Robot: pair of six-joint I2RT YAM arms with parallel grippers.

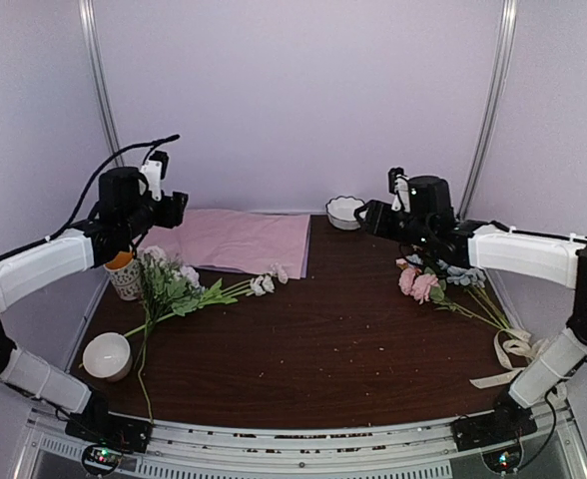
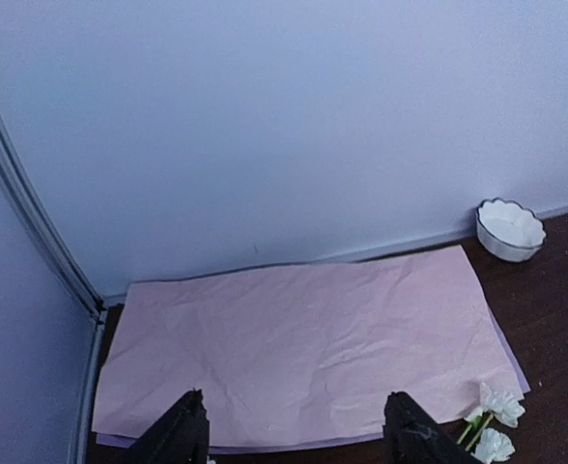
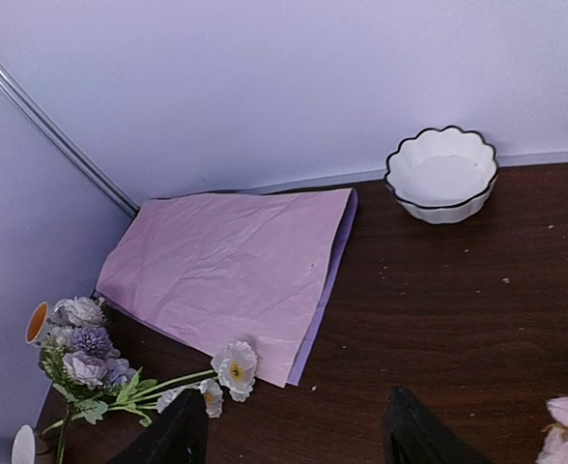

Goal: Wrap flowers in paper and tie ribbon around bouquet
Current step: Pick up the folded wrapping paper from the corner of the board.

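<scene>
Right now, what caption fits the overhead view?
Pink paper flat at the table's back, flowers lying left and right, ribbon by the right arm.

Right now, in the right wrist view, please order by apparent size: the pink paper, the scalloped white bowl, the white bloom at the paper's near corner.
Largest: pink paper.
Then: scalloped white bowl.
Smallest: white bloom, though nearer the camera.

The dark wooden surface [image 1: 323, 339] is dotted with pale crumbs. A pink paper [image 1: 244, 239] lies flat at the back left, with perhaps a second lilac sheet under it. A scalloped white bowl [image 1: 344, 211] sits just right of it by the wall. One bunch of flowers [image 1: 179, 289] lies on the left, its white blooms at the paper's near corner, between a patterned cup [image 1: 124, 277] and a small white dish [image 1: 107, 355]. A pink and blue bunch [image 1: 423, 282] lies on the right, with a cream ribbon [image 1: 513, 349] looped by its stalks
</scene>
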